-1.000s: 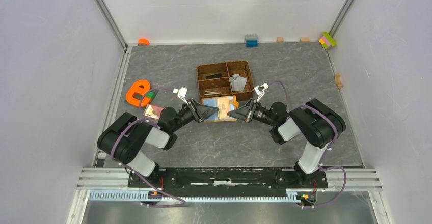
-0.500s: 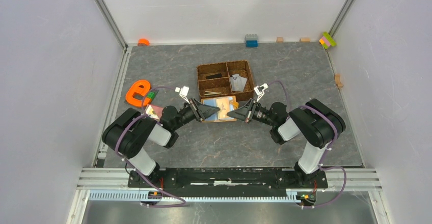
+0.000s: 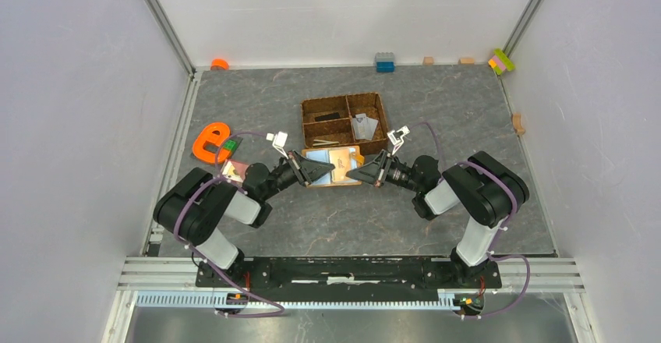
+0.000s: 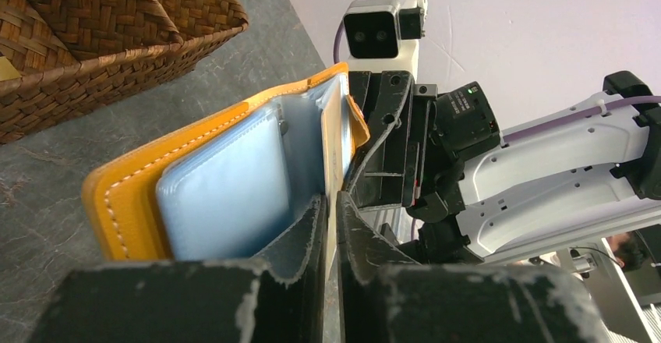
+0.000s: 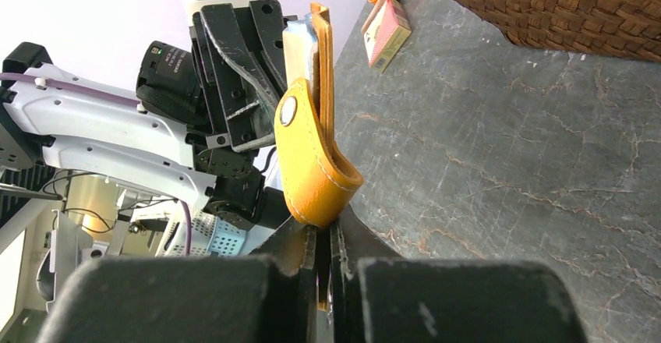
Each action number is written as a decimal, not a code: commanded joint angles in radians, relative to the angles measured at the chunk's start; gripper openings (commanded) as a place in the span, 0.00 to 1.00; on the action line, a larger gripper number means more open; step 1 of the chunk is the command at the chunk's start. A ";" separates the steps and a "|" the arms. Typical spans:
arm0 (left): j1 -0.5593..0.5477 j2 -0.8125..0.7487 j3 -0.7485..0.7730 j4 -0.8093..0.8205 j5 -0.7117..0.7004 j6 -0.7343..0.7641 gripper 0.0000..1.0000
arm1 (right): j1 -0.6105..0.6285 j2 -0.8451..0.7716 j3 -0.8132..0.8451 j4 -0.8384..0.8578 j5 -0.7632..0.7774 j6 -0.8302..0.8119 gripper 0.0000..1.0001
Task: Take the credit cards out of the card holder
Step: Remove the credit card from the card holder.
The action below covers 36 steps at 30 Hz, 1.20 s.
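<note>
The orange card holder (image 3: 337, 158) is held open, off the table, between my two grippers, just in front of the woven tray. Its pale blue-grey slotted lining (image 4: 226, 187) faces the left wrist camera. My left gripper (image 4: 331, 196) is shut on the edge of a thin beige credit card (image 4: 334, 136) that still stands in the lining. In the top view the left gripper (image 3: 330, 173) meets the holder from the left. My right gripper (image 5: 323, 230) is shut on the holder's orange flap, just below the snap tab (image 5: 312, 156).
A brown woven divided tray (image 3: 344, 101) sits right behind the holder, with a grey flat piece (image 3: 362, 127) in its right compartment. An orange e-shaped toy (image 3: 209, 142) and a small pink box (image 3: 232, 171) lie to the left. Toy bricks (image 3: 384, 62) line the back wall.
My left gripper's jaws have closed from partly open onto the beige card. The holder is still just in front of the tray. The right gripper has held its grip.
</note>
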 commanded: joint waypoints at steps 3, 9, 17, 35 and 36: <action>-0.011 -0.022 0.016 0.100 0.041 0.013 0.02 | 0.011 -0.021 0.021 0.428 -0.013 -0.017 0.13; 0.007 -0.061 -0.046 0.100 -0.047 0.032 0.02 | 0.002 -0.035 0.004 0.441 -0.001 -0.020 0.38; 0.027 -0.027 -0.036 0.100 -0.028 0.004 0.02 | -0.012 -0.039 -0.010 0.480 0.000 -0.003 0.17; 0.058 -0.027 -0.051 0.100 -0.026 -0.006 0.02 | -0.026 -0.044 -0.020 0.490 -0.005 0.005 0.00; 0.059 -0.027 -0.053 0.101 -0.027 -0.006 0.02 | -0.028 -0.044 -0.021 0.490 -0.005 0.006 0.00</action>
